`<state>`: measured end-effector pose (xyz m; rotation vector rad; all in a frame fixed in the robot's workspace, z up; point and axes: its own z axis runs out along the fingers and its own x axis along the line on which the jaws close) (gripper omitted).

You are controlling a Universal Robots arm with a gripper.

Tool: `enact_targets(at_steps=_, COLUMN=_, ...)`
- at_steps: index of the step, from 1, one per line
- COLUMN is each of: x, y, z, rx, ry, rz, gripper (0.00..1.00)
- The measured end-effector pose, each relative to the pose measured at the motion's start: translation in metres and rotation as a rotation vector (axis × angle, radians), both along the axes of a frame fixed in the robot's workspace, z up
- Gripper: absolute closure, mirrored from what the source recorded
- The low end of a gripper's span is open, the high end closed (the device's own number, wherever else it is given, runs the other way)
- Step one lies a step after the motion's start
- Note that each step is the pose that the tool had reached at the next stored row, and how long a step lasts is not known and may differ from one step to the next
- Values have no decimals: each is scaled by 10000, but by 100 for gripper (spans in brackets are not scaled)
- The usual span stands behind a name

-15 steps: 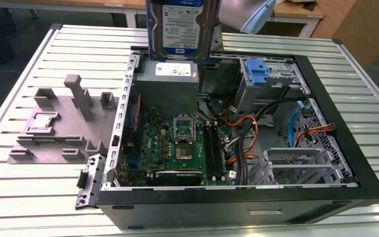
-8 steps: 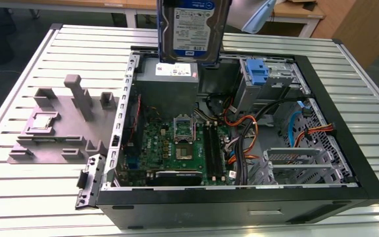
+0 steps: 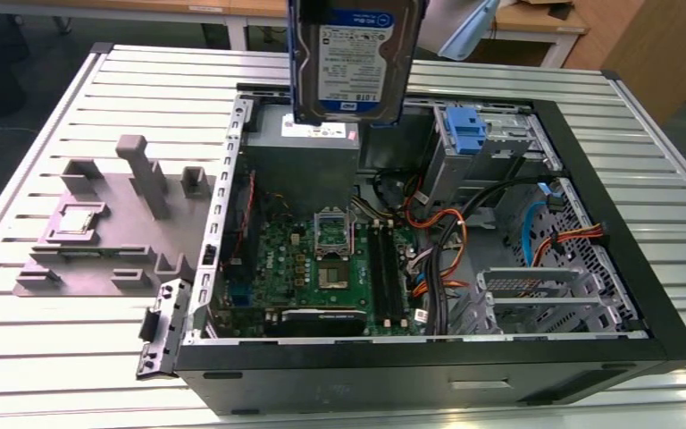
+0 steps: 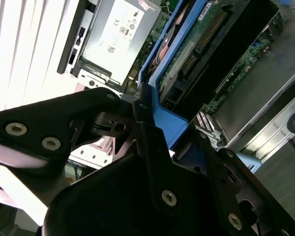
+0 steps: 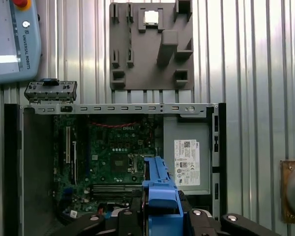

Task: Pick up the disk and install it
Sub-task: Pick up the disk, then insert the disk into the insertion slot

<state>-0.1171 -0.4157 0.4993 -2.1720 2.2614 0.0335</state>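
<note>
Exterior view: the disk (image 3: 355, 58) hangs upright at the top centre of the frame, label facing the camera, above the open computer case (image 3: 439, 371) and its grey power box (image 3: 301, 152). Second wrist view: the gripper (image 4: 152, 132) has its black fingers (image 4: 88, 113) clamped on the disk's blue frame. First wrist view: the disk (image 5: 160, 189) sits between the fingers, in front of the circuit board (image 5: 113, 152).
</note>
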Motion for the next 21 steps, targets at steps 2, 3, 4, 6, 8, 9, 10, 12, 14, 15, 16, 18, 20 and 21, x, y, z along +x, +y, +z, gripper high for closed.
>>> enact_targets(at_steps=2, x=8, y=0, z=-4, rx=-1, ry=-28, rz=-69, gripper=63)
enact_targets(at_steps=3, x=16, y=0, z=-6, rx=-1, ry=-30, rz=-102, gripper=63)
enact_targets(at_steps=4, x=27, y=0, z=-10, rx=-1, ry=-31, rz=-132, gripper=63)
enact_targets(at_steps=6, x=49, y=0, z=-18, rx=-1, ry=-31, rz=-197, gripper=63)
enact_targets(at_steps=8, x=71, y=-9, z=-26, rx=0, ry=-32, rz=-238, gripper=63)
enact_targets(at_steps=9, x=78, y=-15, z=-29, rx=-1, ry=-31, rz=-253, gripper=63)
enact_targets(at_steps=10, x=85, y=-23, z=-31, rx=-2, ry=-31, rz=-266, gripper=63)
enact_targets(at_steps=12, x=97, y=-38, z=-36, rx=-1, ry=-31, rz=-297, gripper=63)
enact_targets(at_steps=14, x=106, y=-46, z=-38, rx=0, ry=-32, rz=-328, gripper=63)
enact_targets(at_steps=15, x=106, y=-46, z=-38, rx=-1, ry=-31, rz=-329, gripper=63)
enact_targets(at_steps=16, x=118, y=-53, z=-37, rx=-1, ry=-31, rz=-329, gripper=63)
enact_targets(at_steps=18, x=130, y=-61, z=-37, rx=-1, ry=-31, rz=-328, gripper=63)
enact_targets(at_steps=20, x=130, y=-61, z=-37, rx=-1, ry=-31, rz=-329, gripper=63)
enact_targets(at_steps=21, x=130, y=-61, z=-37, rx=-2, ry=-31, rz=-329, gripper=63)
